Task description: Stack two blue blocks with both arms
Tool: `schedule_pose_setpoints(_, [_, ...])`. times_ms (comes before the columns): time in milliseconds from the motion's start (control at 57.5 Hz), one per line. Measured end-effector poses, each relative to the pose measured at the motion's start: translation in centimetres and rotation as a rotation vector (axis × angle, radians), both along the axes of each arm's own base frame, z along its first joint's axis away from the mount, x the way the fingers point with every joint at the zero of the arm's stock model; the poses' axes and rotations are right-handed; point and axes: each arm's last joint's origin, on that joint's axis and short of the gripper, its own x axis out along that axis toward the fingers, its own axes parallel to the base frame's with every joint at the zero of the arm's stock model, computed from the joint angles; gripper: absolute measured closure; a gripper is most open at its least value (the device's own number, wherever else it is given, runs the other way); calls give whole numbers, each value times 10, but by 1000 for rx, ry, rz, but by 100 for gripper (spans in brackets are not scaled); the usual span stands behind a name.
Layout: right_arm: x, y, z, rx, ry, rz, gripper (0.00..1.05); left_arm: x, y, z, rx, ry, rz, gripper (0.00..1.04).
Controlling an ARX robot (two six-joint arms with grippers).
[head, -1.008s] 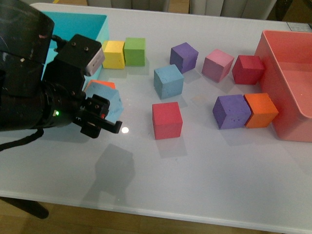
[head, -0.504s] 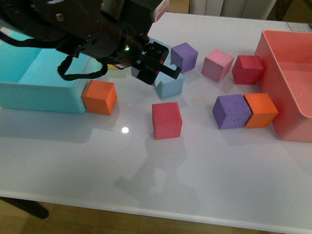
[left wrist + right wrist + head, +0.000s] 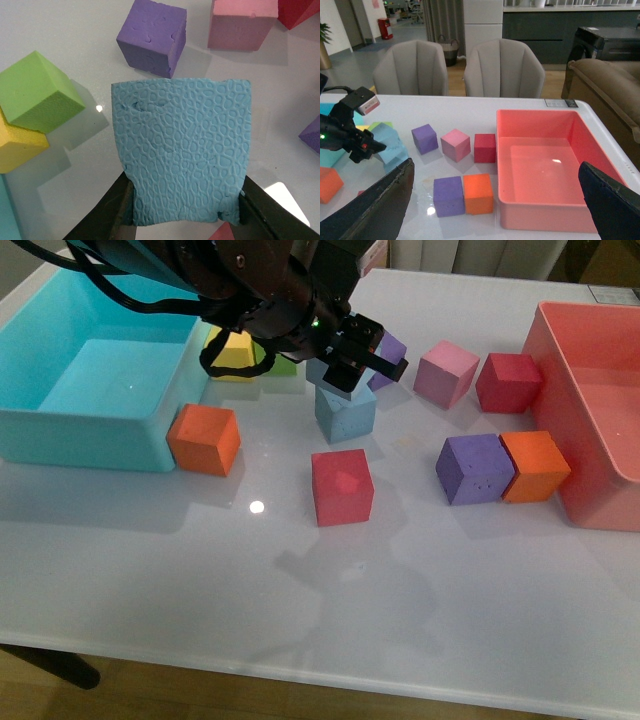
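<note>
My left gripper [image 3: 352, 358] is shut on a light-blue blue block [image 3: 182, 150], squeezed between both black fingers [image 3: 112, 217]. In the front view the held cube is mostly hidden by the black left arm [image 3: 250, 290]. It hangs just above the second blue block [image 3: 345, 414], which rests on the white table; whether the two touch I cannot tell. In the left wrist view the held cube hides the lower one. My right gripper [image 3: 495, 210] is open and empty, high above the table near the pink bin, and out of the front view.
A turquoise bin [image 3: 60, 430] stands at the left, a pink bin [image 3: 590, 510] at the right. A red cube [image 3: 342, 487] lies just in front of the blue blocks. Around them lie orange [image 3: 204, 439], purple [image 3: 473, 469], orange [image 3: 535, 466], pink [image 3: 446, 374] and yellow [image 3: 232, 352] cubes.
My left arm carried the blue block from the front left, near the turquoise bin, back and rightward until it hangs over the other blue block. An orange cube it covered now shows.
</note>
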Motion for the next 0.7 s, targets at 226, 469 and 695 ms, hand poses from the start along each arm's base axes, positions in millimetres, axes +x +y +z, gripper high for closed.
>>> schedule_pose_setpoints(226, [0,0,0,0,0,0,9,11,-6,-12,12,13,-5,66])
schedule_pose_setpoints(469, [0,0,0,0,0,0,9,15,-8,-22,22,29,-7,66])
schedule_pose_setpoints(695, [0,0,0,0,0,0,9,15,-8,-25,19,40,-10,37])
